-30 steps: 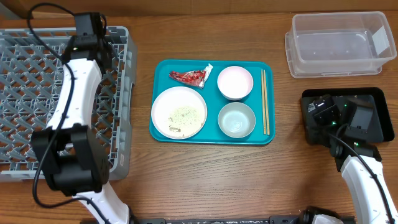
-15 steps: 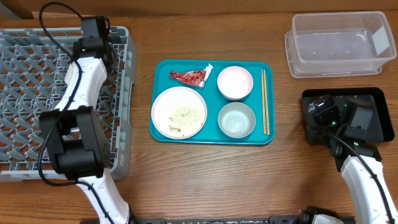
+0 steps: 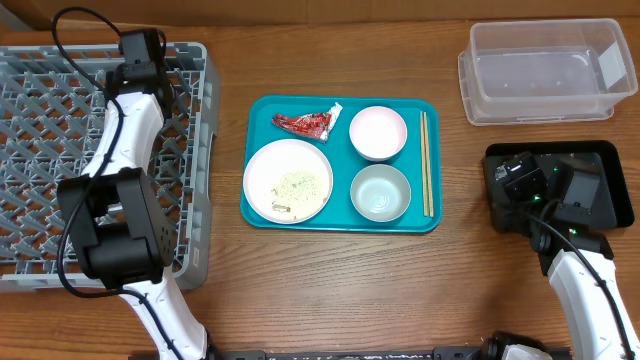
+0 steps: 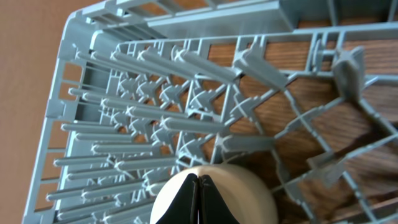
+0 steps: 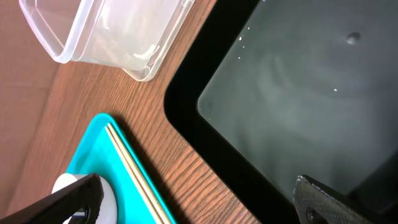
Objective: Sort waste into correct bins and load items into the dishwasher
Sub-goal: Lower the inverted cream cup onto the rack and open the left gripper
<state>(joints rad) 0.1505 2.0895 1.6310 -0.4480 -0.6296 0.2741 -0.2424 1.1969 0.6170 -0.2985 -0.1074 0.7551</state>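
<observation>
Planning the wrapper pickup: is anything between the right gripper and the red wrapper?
Yes: the chopsticks and the pink bowl lie on the straight line from the right gripper to the red wrapper. Nothing covers the wrapper from above.

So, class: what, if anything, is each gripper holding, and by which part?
Right gripper is open and empty. Left gripper is closed against the small white cup; a rim pinch cannot be confirmed.

Overhead straight down; wrist views close, oblique.

A teal tray (image 3: pixel 340 218) sits on the wooden table (image 3: pixel 330 290).
</observation>
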